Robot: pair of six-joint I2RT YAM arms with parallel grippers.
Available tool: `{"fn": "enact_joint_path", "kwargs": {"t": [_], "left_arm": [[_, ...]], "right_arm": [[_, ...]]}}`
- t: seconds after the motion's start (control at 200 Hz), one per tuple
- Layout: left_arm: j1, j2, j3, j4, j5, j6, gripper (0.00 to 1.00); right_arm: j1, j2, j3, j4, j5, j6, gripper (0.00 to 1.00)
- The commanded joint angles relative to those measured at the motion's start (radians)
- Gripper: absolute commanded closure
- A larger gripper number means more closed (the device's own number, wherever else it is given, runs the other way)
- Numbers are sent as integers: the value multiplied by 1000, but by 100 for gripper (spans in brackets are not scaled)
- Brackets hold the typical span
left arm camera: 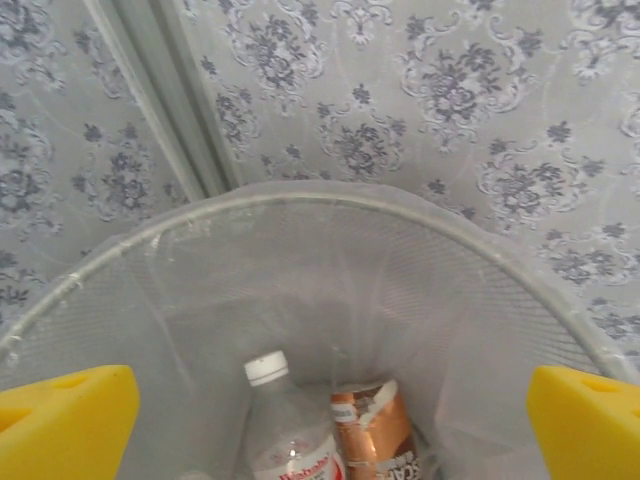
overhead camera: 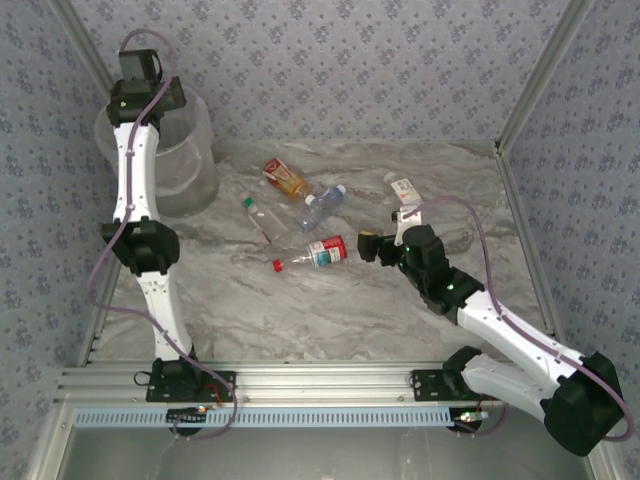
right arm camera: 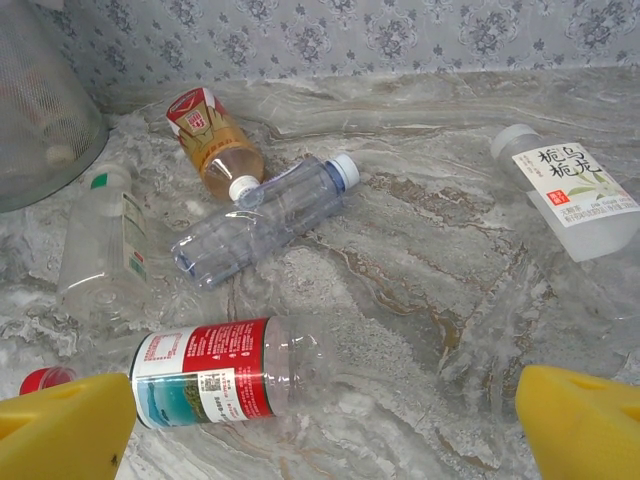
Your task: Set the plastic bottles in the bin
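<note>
My left gripper [overhead camera: 148,92] hangs open over the bin [overhead camera: 190,170], nothing between its yellow fingers [left arm camera: 70,420]. Down in the bin [left arm camera: 330,200] lie a white-capped bottle with a red label [left arm camera: 285,435] and a copper-coloured can [left arm camera: 375,430]. On the table, the red-labelled, red-capped bottle [overhead camera: 315,253] lies just left of my open right gripper [overhead camera: 368,246]. In the right wrist view that bottle [right arm camera: 215,370] rests near the left fingertip [right arm camera: 65,430], not between the jaws. Further back lie a blue-capped bottle [right arm camera: 265,220], an orange one [right arm camera: 212,140], a green-labelled one [right arm camera: 100,240] and a white-labelled one [right arm camera: 570,190].
The bin stands at the table's back left corner against the patterned wall. Metal frame posts [overhead camera: 525,90] rise at the back corners. Bare marble table [overhead camera: 330,310] stretches in front of the bottles.
</note>
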Motion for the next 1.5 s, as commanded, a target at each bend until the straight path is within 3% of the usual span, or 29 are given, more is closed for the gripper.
{"fn": "enact_joint_path", "kwargs": {"t": [0.0, 0.345, 0.455, 0.64, 0.79, 1.024, 1.234, 1.499], "left_arm": [[-4, -45, 47, -36, 88, -65, 1], [-13, -141, 28, -53, 250, -175, 1], [-33, -191, 12, -64, 277, -182, 1], [-84, -263, -6, -86, 305, -175, 1], [-149, -305, -42, -122, 309, -161, 1], [-220, -463, -352, 17, 329, -196, 1], [-237, -646, -679, 209, 383, -265, 1], [-236, -865, -971, 292, 360, -287, 1]], "right_arm": [[-13, -22, 4, -11, 22, -7, 0], [-72, -23, -18, -16, -2, 63, 0], [-150, -14, -16, -44, -80, 74, 0], [-304, 68, 44, -156, -230, -41, 0], [-350, 164, 116, -237, -194, -120, 0], [-418, 269, 174, -258, -256, -138, 0], [-466, 383, 259, -329, -298, -183, 0], [-534, 549, 409, -450, -379, -273, 0]]}}
